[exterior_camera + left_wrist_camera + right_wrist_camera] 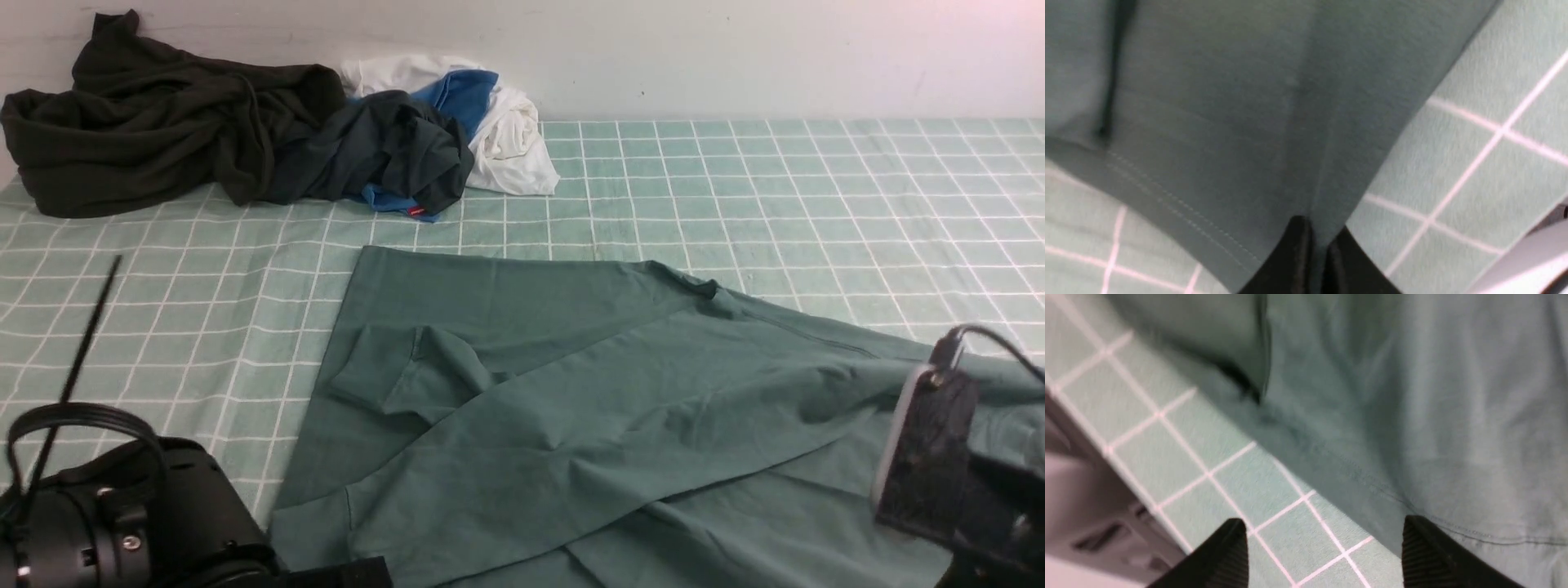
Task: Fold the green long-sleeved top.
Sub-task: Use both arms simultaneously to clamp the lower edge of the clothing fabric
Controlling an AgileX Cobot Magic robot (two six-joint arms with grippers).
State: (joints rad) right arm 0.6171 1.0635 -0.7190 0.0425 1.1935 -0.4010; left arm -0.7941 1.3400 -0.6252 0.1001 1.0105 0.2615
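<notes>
One checked green cloth (pixel 816 188) covers the bench, and the green long-sleeved top (pixel 571 392) lies across the lower centre and lower right of the front view, partly folded over itself. At upper left sits a dark olive-black garment (pixel 147 131), touching a charcoal garment (pixel 392 147) bundled with blue and white cloth (pixel 506 139). The left hand (pixel 1316 245) is pinched tight on the top's hem. The right hand (pixel 1323 555) gapes wide over the hem edge, holding nothing.

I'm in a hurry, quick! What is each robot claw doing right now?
Left gripper: shut on the edge of the green top.
Right gripper: open, holding nothing.
</notes>
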